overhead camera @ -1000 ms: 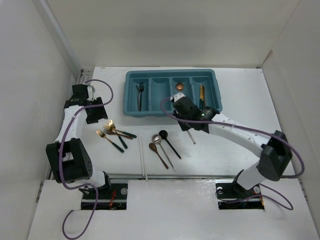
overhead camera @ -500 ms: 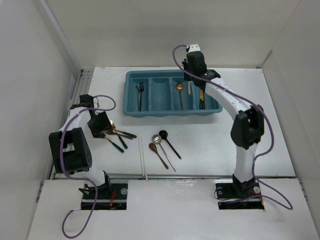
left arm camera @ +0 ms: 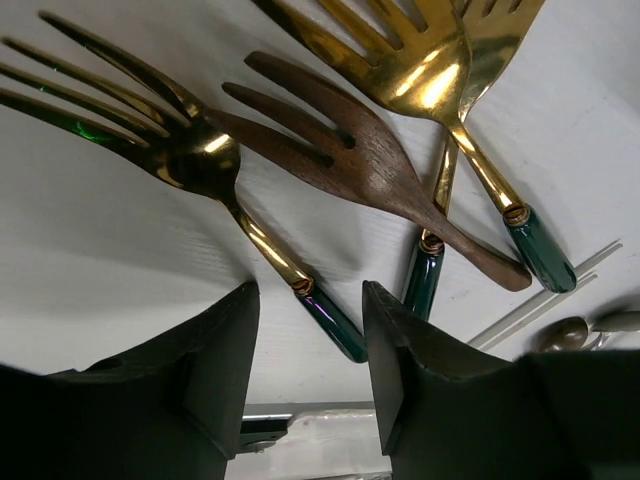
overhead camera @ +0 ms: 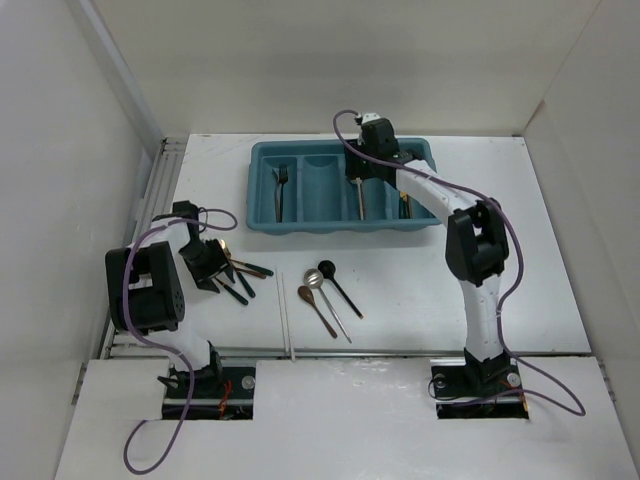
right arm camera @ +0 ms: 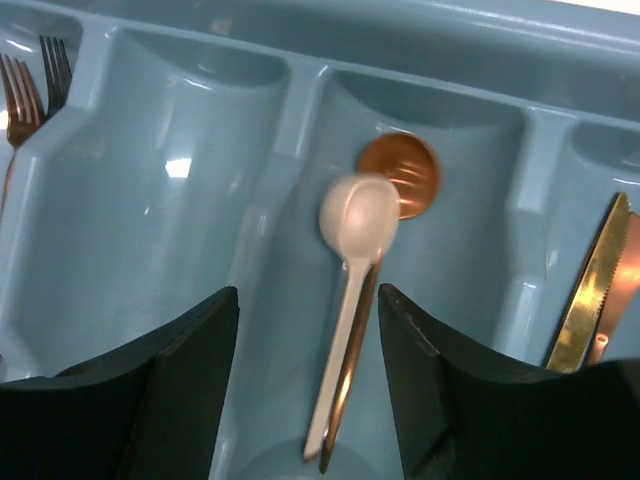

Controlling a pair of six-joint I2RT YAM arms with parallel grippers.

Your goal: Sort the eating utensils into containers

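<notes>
Over the third slot from the left of the teal-blue plastic cutlery tray (overhead camera: 262, 190), your right gripper (right arm camera: 305, 300) hangs with its jaws apart and the arm stretched far forward. The slim cream spoon (right arm camera: 358, 215) lies free atop a round-bowled copper spoon (right arm camera: 405, 175) there. Near-left of the tray, arm folded, your left gripper (left arm camera: 310, 300) straddles a gold green-handled fork (left arm camera: 200, 160), unclenched.

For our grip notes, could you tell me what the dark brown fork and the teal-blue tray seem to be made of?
The dark brown fork looks like wood: matt, with visible grain. The teal-blue tray looks like moulded plastic: glossy highlights, rounded walls.
</notes>
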